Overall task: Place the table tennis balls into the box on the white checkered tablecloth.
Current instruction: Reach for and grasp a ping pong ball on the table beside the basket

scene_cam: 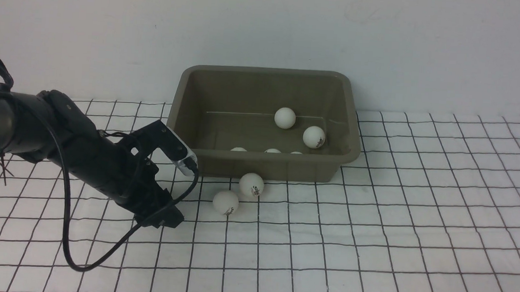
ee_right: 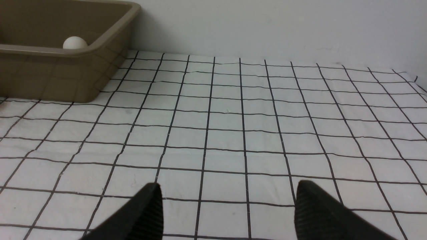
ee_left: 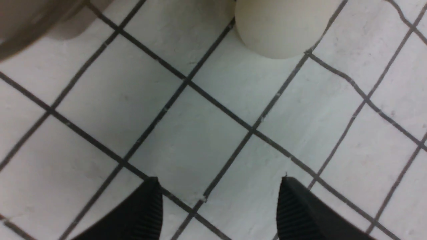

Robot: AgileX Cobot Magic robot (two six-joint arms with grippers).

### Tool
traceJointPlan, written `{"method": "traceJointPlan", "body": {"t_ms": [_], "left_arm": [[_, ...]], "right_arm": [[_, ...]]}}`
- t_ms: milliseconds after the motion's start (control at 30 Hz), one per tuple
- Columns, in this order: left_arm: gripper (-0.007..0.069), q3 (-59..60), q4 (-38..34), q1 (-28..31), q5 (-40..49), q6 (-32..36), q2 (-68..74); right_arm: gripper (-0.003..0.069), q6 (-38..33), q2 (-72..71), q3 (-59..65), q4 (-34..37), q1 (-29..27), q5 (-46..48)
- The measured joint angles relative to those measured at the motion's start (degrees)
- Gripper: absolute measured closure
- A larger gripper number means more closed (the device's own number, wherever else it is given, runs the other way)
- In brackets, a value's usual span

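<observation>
White wall [scene_cam: 268, 23] backs the white checkered tablecloth [scene_cam: 419, 230], with the box [scene_cam: 263, 167] at far centre. Two table tennis balls [scene_cam: 251, 185] lie on the cloth just near the box's near wall; five more sit inside. Some carry a small dark logo [scene_cam: 255, 190], too small to read. From the left, the left arm [scene_cam: 81, 152] slopes down low, its left claw [ee_left: 218, 186] released and empty, one ball just ahead. Seen only from its wrist, the right claw [ee_right: 227, 193] hangs released above the cloth.
</observation>
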Motion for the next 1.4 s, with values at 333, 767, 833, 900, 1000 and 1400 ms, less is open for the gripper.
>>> {"method": "traceJointPlan", "body": {"t_ms": [333, 767, 833, 900, 1000, 1400], "left_arm": [[0.0209, 0.0, -6.1, -9.8, -4.1, -6.8, -5.6], [0.0209, 0.0, 15.6, -16.0, -9.6, -37.4, -5.8], [0.0209, 0.0, 17.8, -16.0, -9.6, -40.4, -5.8], [0.0209, 0.0, 18.3, -16.1, -9.8, -41.3, -5.8], [0.0209, 0.1, 18.1, -16.7, -10.8, -41.5, -5.8], [0.0176, 0.1, 16.3, -18.7, -12.9, -41.5, -5.8]], "right_arm": [[0.0177, 0.0, 0.0, 0.0, 0.0, 0.0, 0.0], [0.0177, 0.0, 0.0, 0.0, 0.0, 0.0, 0.0], [0.0177, 0.0, 0.0, 0.0, 0.0, 0.0, 0.0], [0.0177, 0.0, 0.0, 0.0, 0.0, 0.0, 0.0], [0.0177, 0.0, 0.0, 0.0, 0.0, 0.0, 0.0], [0.0177, 0.0, 0.0, 0.0, 0.0, 0.0, 0.0]]}}
